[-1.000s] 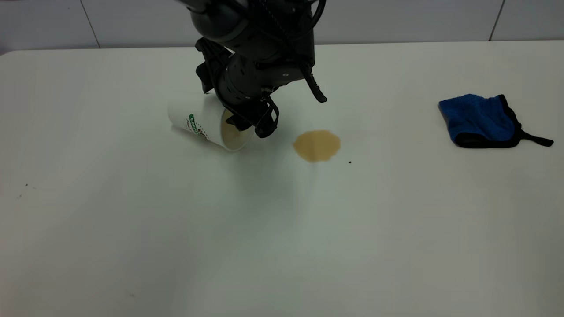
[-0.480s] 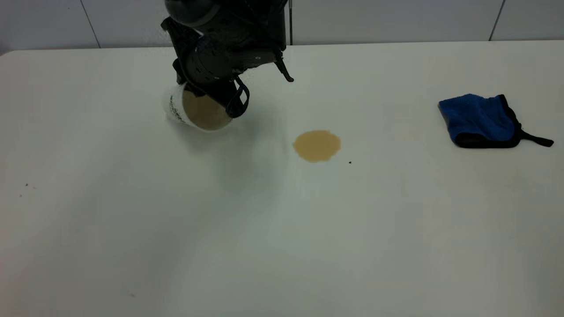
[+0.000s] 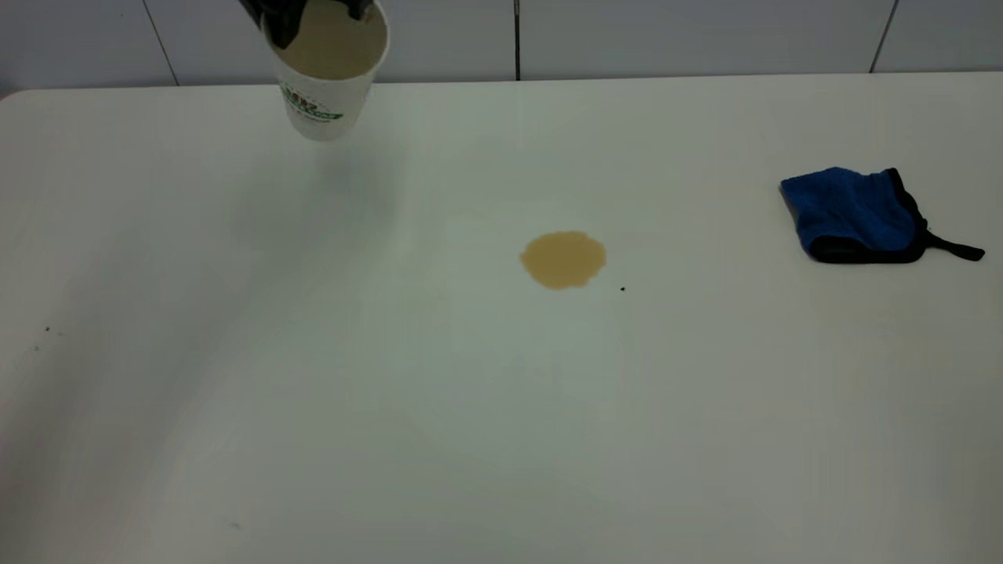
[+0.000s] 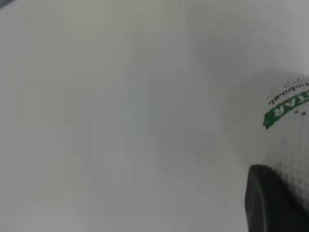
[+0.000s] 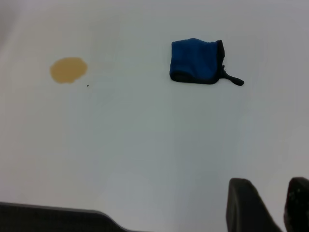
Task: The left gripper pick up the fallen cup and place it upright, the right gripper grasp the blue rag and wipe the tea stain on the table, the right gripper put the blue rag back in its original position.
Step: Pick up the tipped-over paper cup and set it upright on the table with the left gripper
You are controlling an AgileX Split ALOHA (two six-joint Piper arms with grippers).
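Observation:
The white cup (image 3: 325, 86) with the green banner hangs upright, mouth up, above the far left of the table (image 3: 470, 439). My left gripper (image 3: 313, 9) is shut on its rim at the picture's top edge. In the left wrist view one dark finger (image 4: 270, 203) presses the cup's wall (image 4: 285, 125). The tea stain (image 3: 563, 258) lies mid-table. The blue rag (image 3: 850, 211) lies flat at the right. My right gripper (image 5: 279, 212) is out of the exterior view. It hovers apart from the rag (image 5: 195, 60) and stain (image 5: 68, 69), fingers slightly apart and empty.
A tiny dark speck (image 3: 622, 288) sits just right of the stain. The rag's black strap (image 3: 956, 251) points toward the right edge. A grey tiled wall (image 3: 627, 35) runs behind the table's far edge.
The left gripper has lifted the cup off its side, turned it upright and carried it up toward the far left. The stain and the rag have not moved.

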